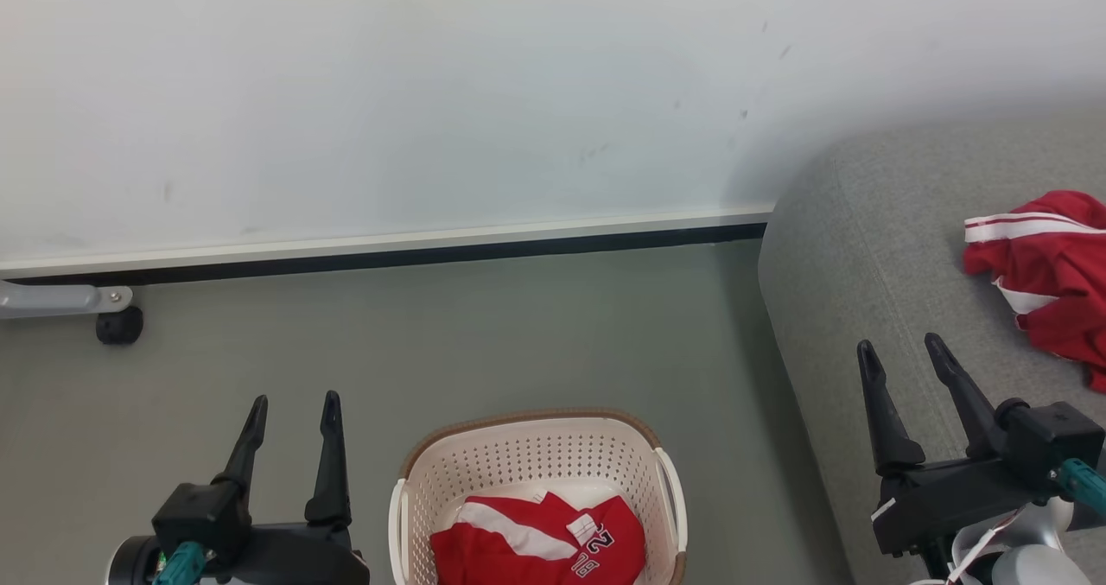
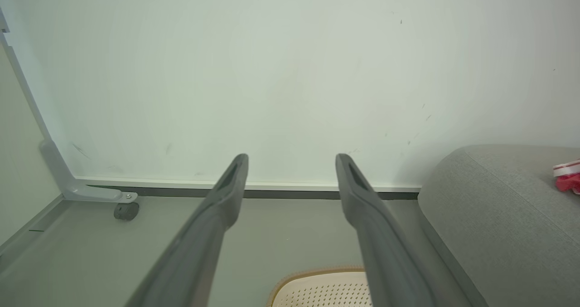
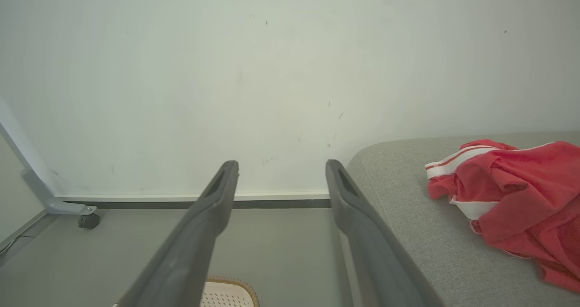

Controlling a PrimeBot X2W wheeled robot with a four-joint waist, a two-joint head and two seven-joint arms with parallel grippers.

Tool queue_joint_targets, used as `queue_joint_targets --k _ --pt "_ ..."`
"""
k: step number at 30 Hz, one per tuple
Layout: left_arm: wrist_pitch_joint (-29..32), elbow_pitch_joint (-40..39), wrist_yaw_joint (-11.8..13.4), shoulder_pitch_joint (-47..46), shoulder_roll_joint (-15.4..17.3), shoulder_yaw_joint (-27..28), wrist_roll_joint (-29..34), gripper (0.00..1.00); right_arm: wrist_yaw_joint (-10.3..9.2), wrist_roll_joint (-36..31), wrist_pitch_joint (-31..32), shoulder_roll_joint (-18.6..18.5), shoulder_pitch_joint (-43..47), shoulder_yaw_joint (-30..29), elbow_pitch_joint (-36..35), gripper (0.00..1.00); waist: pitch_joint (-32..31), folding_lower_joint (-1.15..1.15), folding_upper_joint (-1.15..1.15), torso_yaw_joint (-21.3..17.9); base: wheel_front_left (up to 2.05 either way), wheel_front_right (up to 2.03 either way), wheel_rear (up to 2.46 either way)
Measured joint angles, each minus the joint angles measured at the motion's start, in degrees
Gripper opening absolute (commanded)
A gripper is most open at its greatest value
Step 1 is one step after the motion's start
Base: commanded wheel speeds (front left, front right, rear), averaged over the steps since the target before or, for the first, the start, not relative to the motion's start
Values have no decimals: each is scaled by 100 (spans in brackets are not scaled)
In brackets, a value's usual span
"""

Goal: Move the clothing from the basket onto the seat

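The cream perforated basket [image 1: 536, 455] stands on the floor at the bottom middle, with a red garment [image 1: 536, 537] bearing white numerals and stripes lying inside it. Another red garment with white stripes [image 1: 1050, 265] lies crumpled on the grey seat [image 1: 864, 248] at the right. My left gripper [image 1: 294, 414] hovers open and empty to the left of the basket. My right gripper [image 1: 903, 353] hangs open and empty over the seat's near left edge, left of the crumpled garment [image 3: 512, 184]. The basket rim [image 2: 317, 280] peeks in under my left fingers.
A pale wall with a dark baseboard [image 1: 389, 257] runs across the back. A grey metal leg on a black caster [image 1: 117, 326] stands at the far left on the grey-green floor [image 1: 518, 334], which lies bare between the basket and the wall.
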Motion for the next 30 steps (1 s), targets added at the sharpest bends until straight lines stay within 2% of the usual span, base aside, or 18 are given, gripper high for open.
queue_joint_targets --k 11,18,30 --pt "137 -149 0 -33 -90 -60 178 100 -51 -2 197 -63 -42 -9 -584 100 394 0 0 -25 0 0 0" --pt "267 -120 -9 -449 -118 -256 243 100 -76 -59 294 -62 -383 65 -922 100 872 1 1 -104 0 0 0" --pt "555 501 -187 -1318 -182 -661 556 100 -76 -113 390 49 -1019 212 -1282 100 1827 1 1 -376 0 0 0"
